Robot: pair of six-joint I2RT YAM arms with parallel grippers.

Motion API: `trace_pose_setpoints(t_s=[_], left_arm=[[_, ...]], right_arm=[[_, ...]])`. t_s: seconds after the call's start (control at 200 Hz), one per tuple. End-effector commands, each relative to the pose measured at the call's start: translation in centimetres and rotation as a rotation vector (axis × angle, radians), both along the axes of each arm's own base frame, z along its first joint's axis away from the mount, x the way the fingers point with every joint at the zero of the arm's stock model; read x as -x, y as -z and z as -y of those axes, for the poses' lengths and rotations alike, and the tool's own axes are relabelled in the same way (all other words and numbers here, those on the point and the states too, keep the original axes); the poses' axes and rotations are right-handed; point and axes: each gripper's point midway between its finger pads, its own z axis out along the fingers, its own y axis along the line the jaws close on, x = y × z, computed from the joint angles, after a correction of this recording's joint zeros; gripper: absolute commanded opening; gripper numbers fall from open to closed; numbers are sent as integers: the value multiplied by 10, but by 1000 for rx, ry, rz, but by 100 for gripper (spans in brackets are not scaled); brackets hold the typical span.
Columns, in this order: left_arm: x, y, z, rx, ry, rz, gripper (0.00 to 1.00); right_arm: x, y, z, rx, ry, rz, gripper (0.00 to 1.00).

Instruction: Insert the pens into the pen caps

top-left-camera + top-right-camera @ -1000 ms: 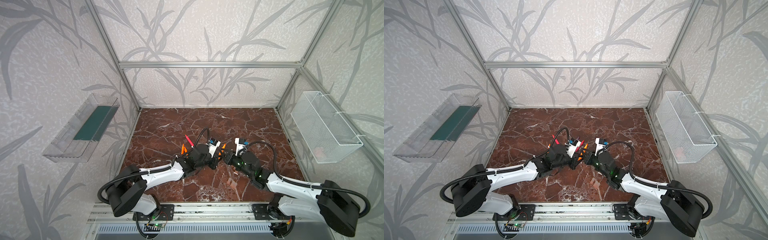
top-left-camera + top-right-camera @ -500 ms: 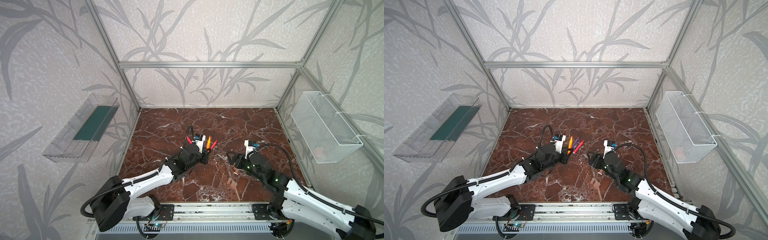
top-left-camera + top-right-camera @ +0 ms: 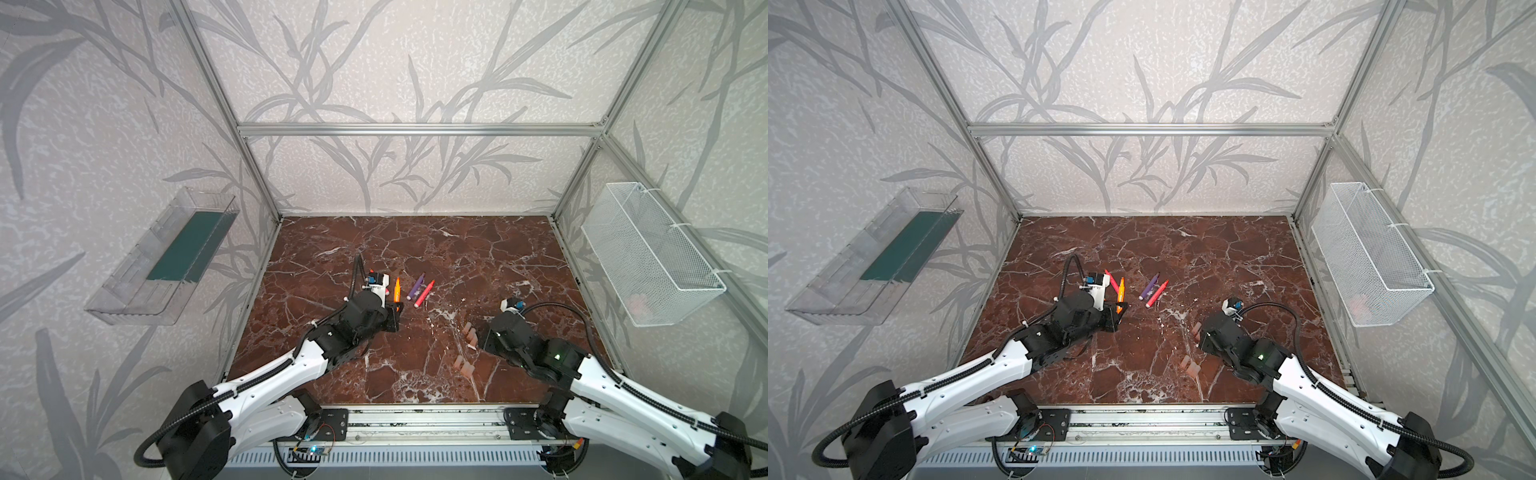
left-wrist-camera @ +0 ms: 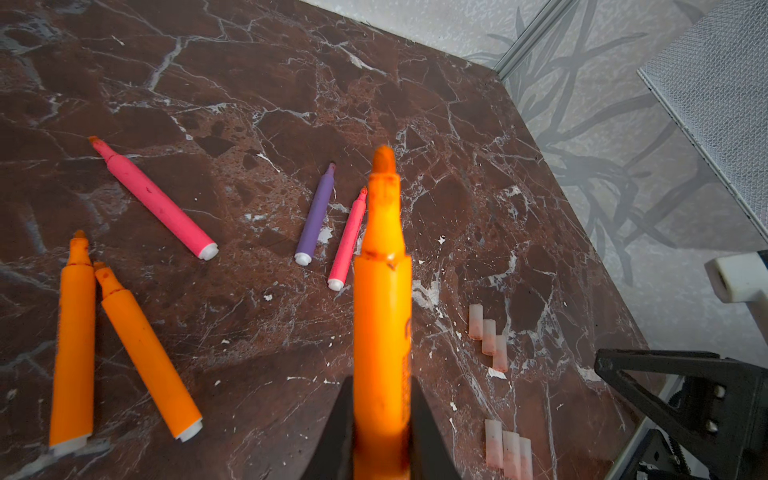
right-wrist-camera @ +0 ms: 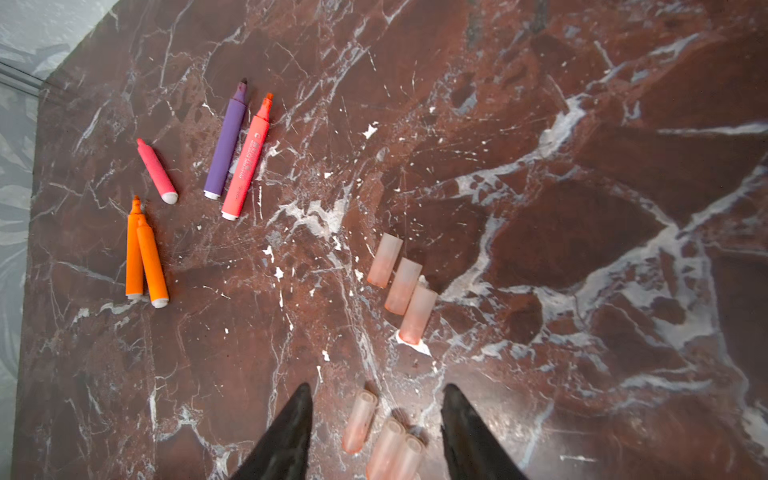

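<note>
My left gripper is shut on an orange pen whose bare tip points away from the wrist. In both top views that gripper hovers just in front of the loose pens. Two orange pens, a purple pen and two red-pink pens lie uncapped on the marble. My right gripper stands open and low, with three pen caps lying on the floor between its fingers. Three more pale pinkish caps lie in a staggered row just beyond.
The dark red marble floor is bounded by aluminium posts and papered walls. A clear plastic bin hangs on the left wall. A white wire basket hangs on the right wall. The two grippers are well apart.
The two grippers were together at the middle; they have drawn apart. The left one pulled back left with the orange pen, and the right one moved right over the caps, jaws apart.
</note>
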Motion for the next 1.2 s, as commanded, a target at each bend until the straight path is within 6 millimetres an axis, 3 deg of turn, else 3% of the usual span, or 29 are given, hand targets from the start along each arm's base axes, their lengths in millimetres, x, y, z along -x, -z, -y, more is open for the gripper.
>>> trace_pose_setpoints(t_s=[0.0,0.4,0.74,1.195], left_arm=[[15,14,-2,-9,35,-61,0],[23,0,-15,26,10,-8,0],[20,0,-14,9,9,0,0],[21,0,-14,11,11,-3,0]], right_arm=[[8,26,12,46,-1,-10,50],[-10,39,-11,110,-84,-16,47],[-22,47,-16,180,-90,-21,44],[-33,68,-11,267,-58,-78,31]])
